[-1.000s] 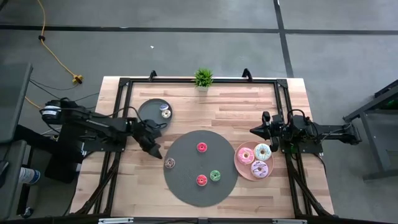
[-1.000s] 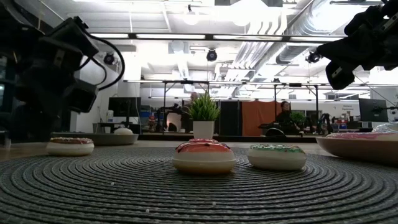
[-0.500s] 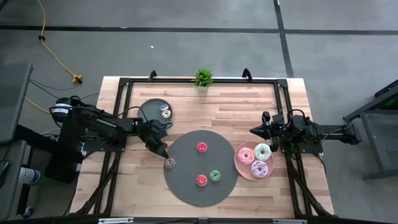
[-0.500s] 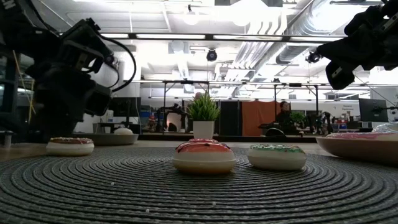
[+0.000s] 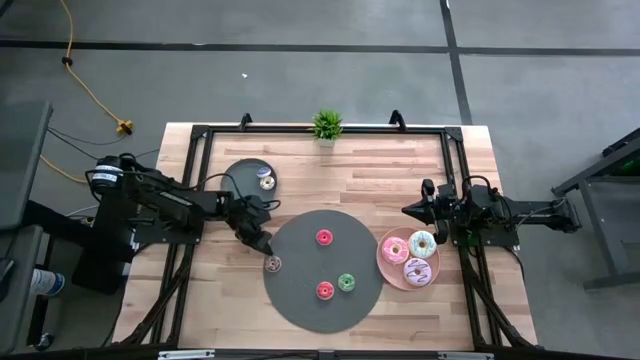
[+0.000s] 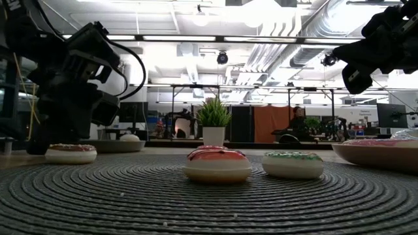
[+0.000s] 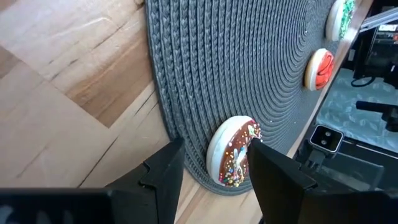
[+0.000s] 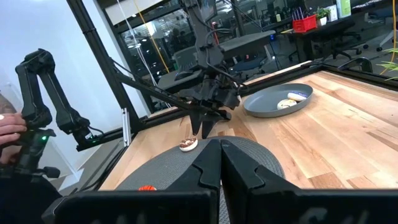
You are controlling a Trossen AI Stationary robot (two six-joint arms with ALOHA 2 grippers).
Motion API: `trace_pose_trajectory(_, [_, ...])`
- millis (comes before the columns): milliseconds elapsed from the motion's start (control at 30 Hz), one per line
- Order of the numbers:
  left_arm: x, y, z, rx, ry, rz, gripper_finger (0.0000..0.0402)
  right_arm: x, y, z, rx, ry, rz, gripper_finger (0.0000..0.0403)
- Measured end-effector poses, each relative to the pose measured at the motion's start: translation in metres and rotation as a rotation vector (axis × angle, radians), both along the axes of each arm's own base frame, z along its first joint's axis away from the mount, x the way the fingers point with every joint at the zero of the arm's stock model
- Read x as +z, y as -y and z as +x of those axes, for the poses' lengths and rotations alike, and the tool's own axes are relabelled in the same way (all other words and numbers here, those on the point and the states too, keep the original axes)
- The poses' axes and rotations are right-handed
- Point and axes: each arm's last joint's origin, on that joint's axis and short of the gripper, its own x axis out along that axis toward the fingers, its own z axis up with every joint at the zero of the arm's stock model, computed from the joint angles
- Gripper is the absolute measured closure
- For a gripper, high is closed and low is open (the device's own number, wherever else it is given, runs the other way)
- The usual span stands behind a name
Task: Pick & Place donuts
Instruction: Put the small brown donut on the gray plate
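My left gripper (image 7: 214, 180) is open and points down over the brown sprinkled donut (image 7: 233, 158). One finger stands on each side of the donut, and neither touches it. The donut (image 5: 272, 263) lies flat at the left edge of the round dark woven mat (image 5: 300, 300). Two red donuts (image 5: 324, 237) (image 5: 324, 289) and a green one (image 5: 346, 282) also lie on the mat. The pink, white and lilac frosted donuts sit on the pink plate (image 5: 383, 262). A cream donut (image 5: 266, 181) rests in the dark grey plate (image 5: 240, 178). My right gripper (image 8: 221, 163) is shut and waits above the table's right side.
A small potted plant (image 5: 326, 125) stands at the table's far edge. A black frame (image 5: 200, 135) runs around the table top. Bare wood (image 5: 370, 180) lies between the grey plate and the right arm. Beyond the table, a person's hand (image 8: 7, 121) holds a controller.
My left gripper has moved toward the table's right and come down, ending over the brown donut at the mat's left edge. The donuts have stayed where they were.
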Motion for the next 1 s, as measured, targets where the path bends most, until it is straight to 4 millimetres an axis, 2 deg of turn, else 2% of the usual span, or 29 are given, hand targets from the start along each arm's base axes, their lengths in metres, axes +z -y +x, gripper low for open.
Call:
trace_pose_trajectory(500, [0.007, 0.001, 0.007, -0.046, 0.065, -0.017, 0.0229, 0.000, 0.000, 0.000, 0.000, 0.000, 0.000, 0.0402])
trace_pose_trajectory(1000, [0.012, 0.010, 0.010, -0.133, 0.015, 0.077, 0.0229, 0.000, 0.000, 0.000, 0.000, 0.000, 0.000, 0.0402])
